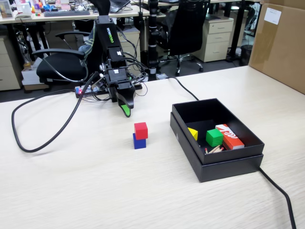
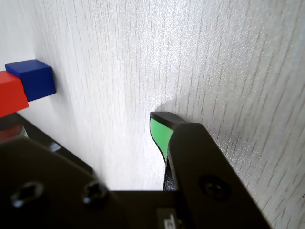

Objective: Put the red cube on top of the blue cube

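An office with rolling chairs and desks is showing behind a pale wood-grain tabletop (image 1: 95,181). Near the tabletop's middle, the red cube (image 1: 141,130) is sitting on top of the blue cube (image 1: 139,141), slightly offset. The end effector (image 1: 125,109) is hanging just behind the stack, apart from it and holding nothing; only one green-padded tip is showing, so whether it is released or clenched cannot be told. In the wrist view both cubes are lying at the left edge. To the right in the fixed view, a black box (image 1: 228,164) is holding a green cube (image 1: 214,137), a yellow piece (image 1: 193,133) and a red-and-white box (image 1: 229,136). A black cable (image 1: 43,138) is looping across the tabletop.
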